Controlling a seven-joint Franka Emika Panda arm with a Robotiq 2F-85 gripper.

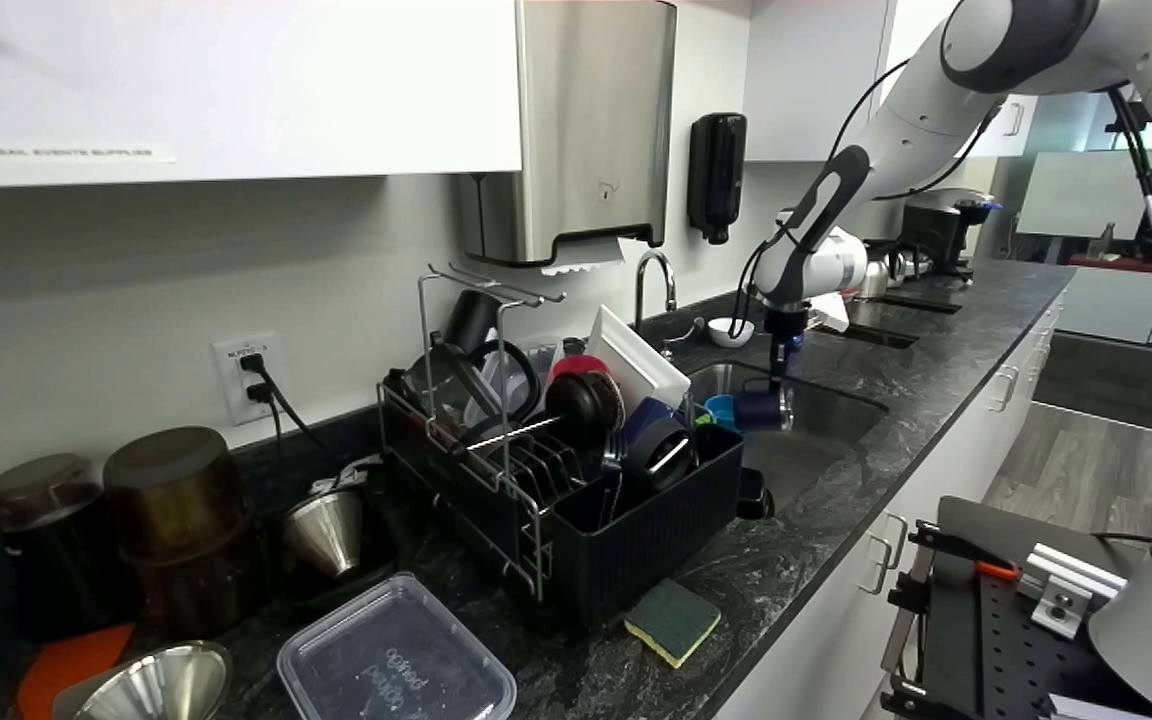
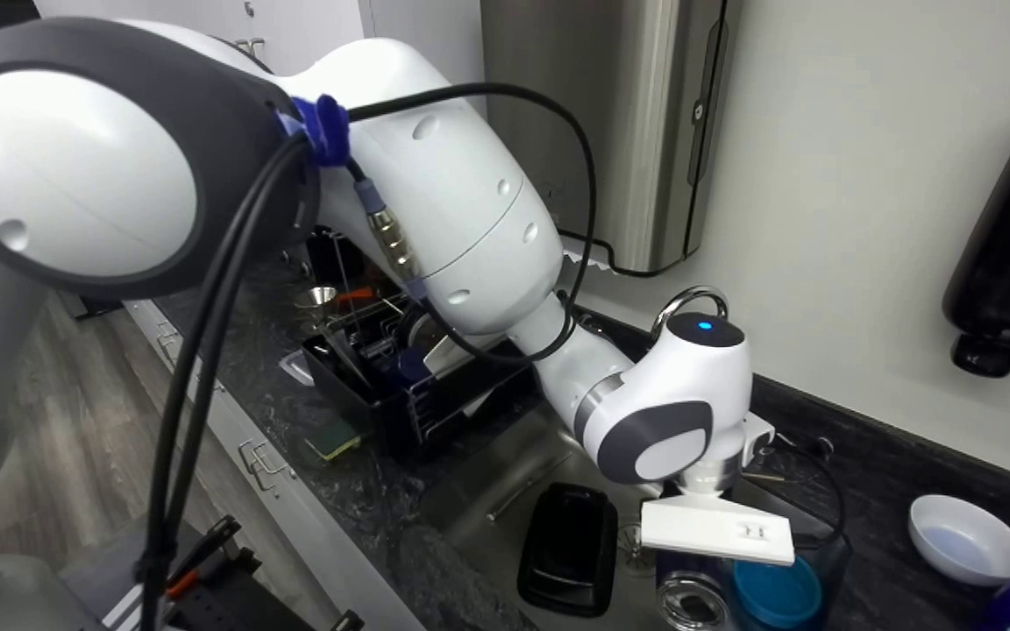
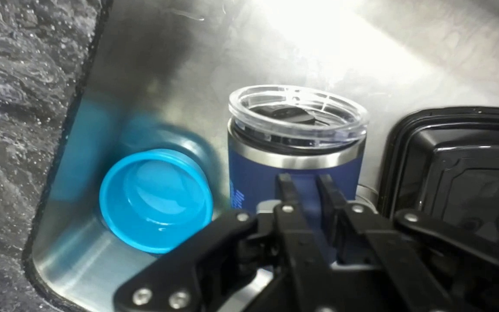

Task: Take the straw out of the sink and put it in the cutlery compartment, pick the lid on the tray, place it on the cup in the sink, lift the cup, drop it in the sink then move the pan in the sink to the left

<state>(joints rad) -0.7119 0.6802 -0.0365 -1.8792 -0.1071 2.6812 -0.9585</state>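
Our gripper (image 3: 305, 184) is clenched on the upper side of a dark blue cup (image 3: 271, 169), its jaws standing close together. We see the cup tipped on its side in the sink (image 3: 206, 56), mouth toward the front edge; whether it rests on the bottom or hangs just above, we cannot quite tell. At that mouth sits a clear lid (image 3: 297, 115), and beyond it we have a broad stretch of bare steel. Sideways our room is tighter: a light blue bowl (image 3: 156, 201) stands just beside the cup, near the rounded corner where steel meets the dark counter (image 3: 24, 108). On the cup's other side lies a black pan (image 3: 470, 173), with only a narrow strip of steel between. Past the pan, in an exterior view, we find open sink floor with a thin rod (image 2: 527, 491) on it. Both exterior views show us the dish rack (image 1: 626, 550) at that end.
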